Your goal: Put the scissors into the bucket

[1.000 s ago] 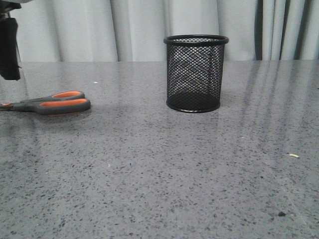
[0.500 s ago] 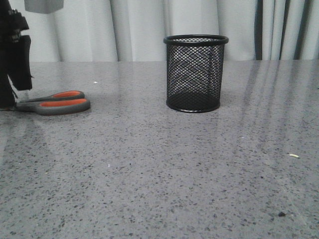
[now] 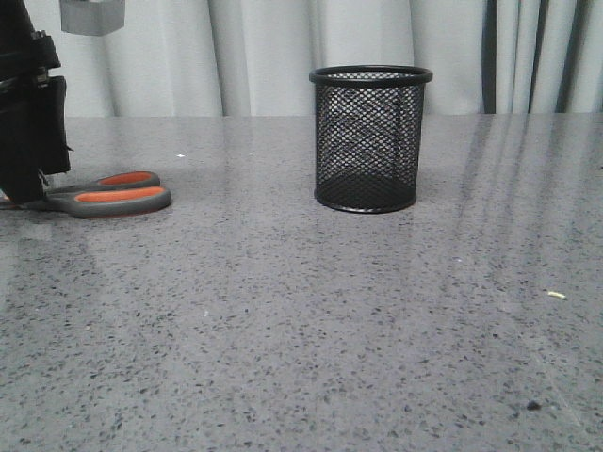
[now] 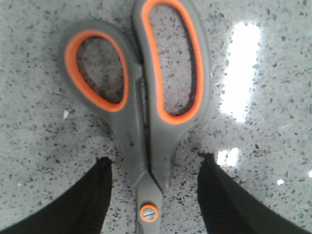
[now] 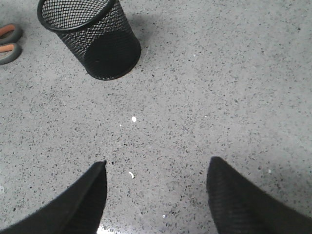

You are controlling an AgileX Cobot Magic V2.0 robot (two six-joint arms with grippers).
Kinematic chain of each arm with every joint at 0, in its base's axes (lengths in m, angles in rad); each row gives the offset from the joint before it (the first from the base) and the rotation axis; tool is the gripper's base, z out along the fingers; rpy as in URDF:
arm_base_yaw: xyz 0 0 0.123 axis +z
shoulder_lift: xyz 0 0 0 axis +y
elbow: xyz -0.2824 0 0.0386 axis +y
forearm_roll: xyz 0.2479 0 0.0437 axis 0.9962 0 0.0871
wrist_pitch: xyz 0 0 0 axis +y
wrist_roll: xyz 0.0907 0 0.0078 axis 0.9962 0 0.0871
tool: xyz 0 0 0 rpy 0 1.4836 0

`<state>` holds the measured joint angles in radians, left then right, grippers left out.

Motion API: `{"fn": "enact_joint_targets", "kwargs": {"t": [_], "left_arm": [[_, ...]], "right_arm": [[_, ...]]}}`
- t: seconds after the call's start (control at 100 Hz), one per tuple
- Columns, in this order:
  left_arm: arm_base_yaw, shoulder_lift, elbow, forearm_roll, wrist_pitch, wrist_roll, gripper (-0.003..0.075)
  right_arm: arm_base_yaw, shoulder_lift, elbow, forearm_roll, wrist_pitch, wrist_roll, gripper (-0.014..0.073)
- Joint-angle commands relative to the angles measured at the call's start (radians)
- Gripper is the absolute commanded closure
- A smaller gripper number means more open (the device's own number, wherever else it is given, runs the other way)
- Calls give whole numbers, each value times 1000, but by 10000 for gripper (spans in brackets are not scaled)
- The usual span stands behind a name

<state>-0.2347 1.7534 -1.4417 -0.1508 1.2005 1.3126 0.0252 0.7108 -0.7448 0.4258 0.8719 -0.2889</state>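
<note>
**Operator:** Left wrist view first: where does the left gripper (image 4: 152, 195) stand?

**Technician:** You see its two fingers (image 4: 97, 195) spread wide, one on each side of the scissors (image 4: 146, 112) at the neck, just by the pivot screw. Neither finger touches the handles yet. The scissors lie flat on the table (image 3: 311, 311), blades closed.

**Operator:** What has changed?

**Technician:** A second ago, in the front view, the left gripper (image 3: 28, 188) hung above the table at the far left edge. It has since come down and now stands at table level over the blade end of the scissors (image 3: 118, 193). Judge this as the end of the approach: your next step is to close on the neck, then lift.

**Operator:** And the rest of the scene?

**Technician:** The bucket (image 3: 370, 139) stands upright, well to the right of the scissors and unmoved. The right gripper (image 5: 156, 195) hovers with fingers apart over bare table nearer than the bucket, holding nothing.

**Operator:** Any caution?

**Technician:** The grip point is narrow. Expect the scissors to swing if you clamp off-centre.
</note>
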Motion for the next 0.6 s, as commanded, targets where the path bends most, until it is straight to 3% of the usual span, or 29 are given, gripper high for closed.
{"fn": "enact_joint_targets", "kwargs": {"t": [0.0,0.49,0.59], "left_arm": [[6,-31,-29,-35,14,3,349],[6,31,-29,-90,26,14,354],[6,33,-29,-111,35,14,393]], "right_arm": [[3,3,-35,21,-54,-10,189],[3,3,-35,21,-48,-10,189],[3,3,-35,21,-48,-10,189]]}}
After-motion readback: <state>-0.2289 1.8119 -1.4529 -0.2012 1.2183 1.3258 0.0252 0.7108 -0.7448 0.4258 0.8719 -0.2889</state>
